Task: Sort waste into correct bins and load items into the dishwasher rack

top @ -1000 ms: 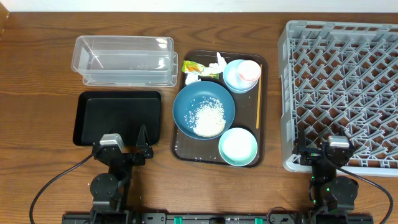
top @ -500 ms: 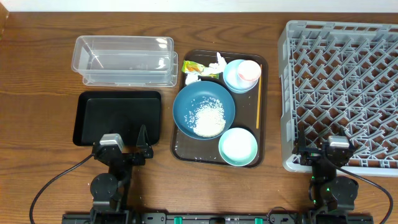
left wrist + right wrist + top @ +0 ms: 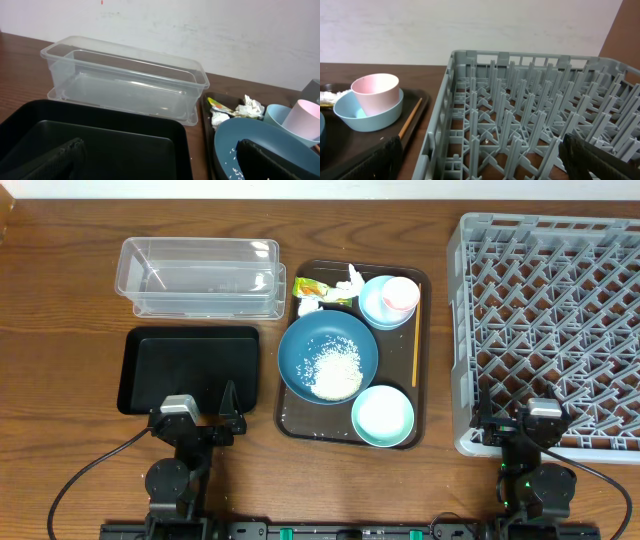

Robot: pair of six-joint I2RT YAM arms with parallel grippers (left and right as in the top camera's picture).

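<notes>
A dark blue bowl [image 3: 328, 357] holding white rice [image 3: 334, 368] sits on a brown tray [image 3: 285, 415], with a mint-green bowl [image 3: 382, 416], a pink cup [image 3: 400, 294] inside a light blue bowl [image 3: 372, 306], an orange stick [image 3: 415, 347], white tissue [image 3: 352, 278] and a yellow-green wrapper [image 3: 310, 288]. The clear tub [image 3: 200, 276] and black tray [image 3: 190, 368] lie to the left. The grey rack [image 3: 550, 320] is on the right. My left gripper [image 3: 195, 423] is open at the black tray's near edge [image 3: 100, 145]. My right gripper [image 3: 528, 430] is open at the rack's near edge [image 3: 485, 150].
The wooden table [image 3: 60, 380] runs to a white wall at the back [image 3: 200, 30]. Cables [image 3: 90, 470] loop by the left arm base. In the left wrist view the tub [image 3: 125, 80], tissue [image 3: 250, 107], blue bowl [image 3: 230, 145] and cup [image 3: 305, 117] show.
</notes>
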